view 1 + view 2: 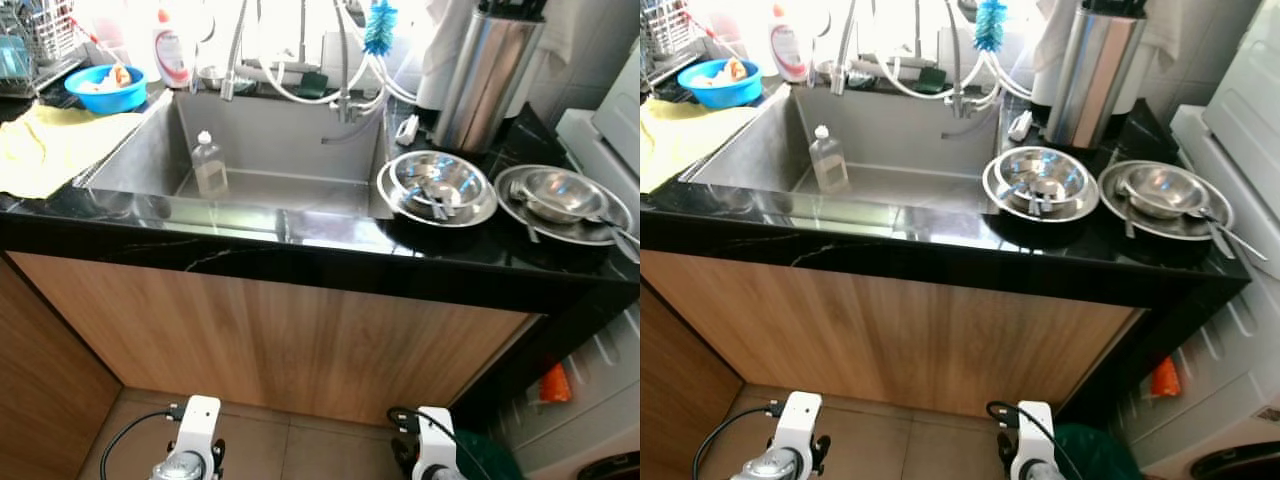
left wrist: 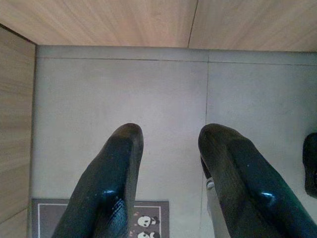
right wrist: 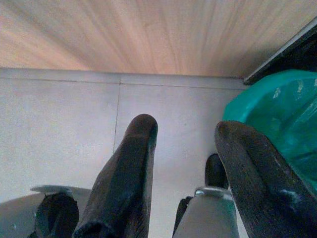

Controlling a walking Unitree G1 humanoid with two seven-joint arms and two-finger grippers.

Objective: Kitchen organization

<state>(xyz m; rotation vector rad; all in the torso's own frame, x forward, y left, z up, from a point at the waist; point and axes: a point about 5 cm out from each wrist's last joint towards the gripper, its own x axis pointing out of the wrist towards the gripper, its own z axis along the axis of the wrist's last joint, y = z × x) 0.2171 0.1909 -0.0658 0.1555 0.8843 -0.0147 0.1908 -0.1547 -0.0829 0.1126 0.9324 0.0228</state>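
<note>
The black table [image 1: 300, 245] is running across the head views with a steel sink [image 1: 270, 150] sunk into it. A clear bottle [image 1: 209, 165] is standing upright in the sink, cap pointing up. Two steel bowls [image 1: 438, 185] [image 1: 560, 195] are sitting on plates right of the sink, utensil handles lying flat. The wrist views are showing floor tiles instead: left end effector [image 2: 168, 144] and right end effector [image 3: 185, 134] both hanging low with fingers apart, a green bag [image 3: 277, 114] beside the right one.
</note>
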